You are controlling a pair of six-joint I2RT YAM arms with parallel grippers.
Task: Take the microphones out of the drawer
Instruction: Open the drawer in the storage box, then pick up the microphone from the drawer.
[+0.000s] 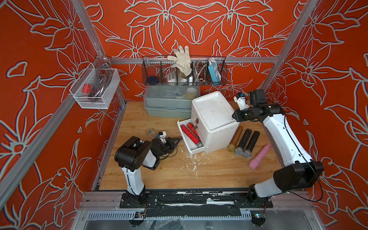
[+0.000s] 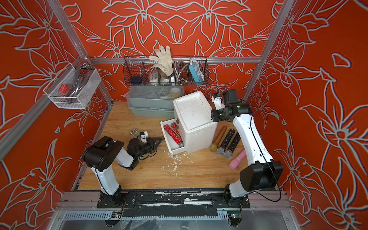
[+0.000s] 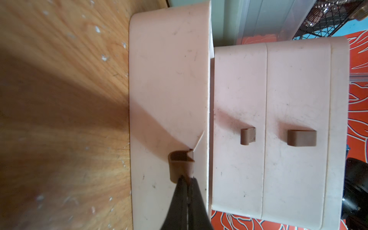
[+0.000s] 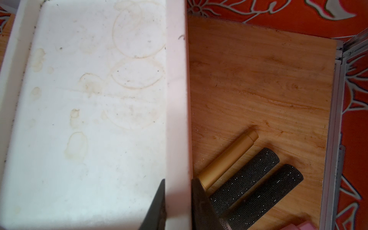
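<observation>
two microphones (image 1: 190,135) lie in the lowest drawer (image 1: 196,152) of the cabinet (image 1: 213,111)

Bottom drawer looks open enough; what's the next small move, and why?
Probably open the left gripper off the drawer handle and lift: the drawer already exposes two red microphones, and the right gripper steadies the cabinet.

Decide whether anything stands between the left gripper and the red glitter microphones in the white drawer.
Yes: the white drawer's front panel. The left gripper is shut on its brown handle; the red glitter microphones lie behind it.
</observation>
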